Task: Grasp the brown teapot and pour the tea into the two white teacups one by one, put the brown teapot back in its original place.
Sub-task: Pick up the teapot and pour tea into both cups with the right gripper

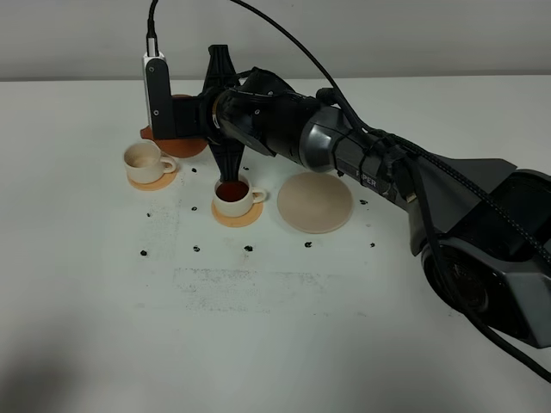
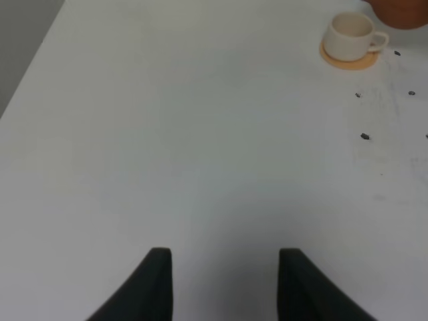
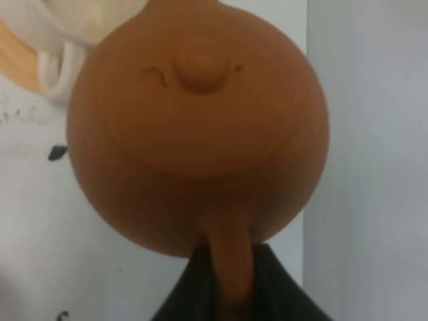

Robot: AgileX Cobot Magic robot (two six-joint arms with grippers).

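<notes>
Brown teapot (image 3: 194, 127) | handle clamped in right gripper (image 3: 231, 287) | body just ahead of jaws

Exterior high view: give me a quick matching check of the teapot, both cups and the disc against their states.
1 teapot
2 left cup
3 middle cup
4 disc

a nothing standing on it
b tea inside
c no tea inside
d held by right gripper

Pairs: 1-d, 2-c, 3-b, 4-a
</notes>
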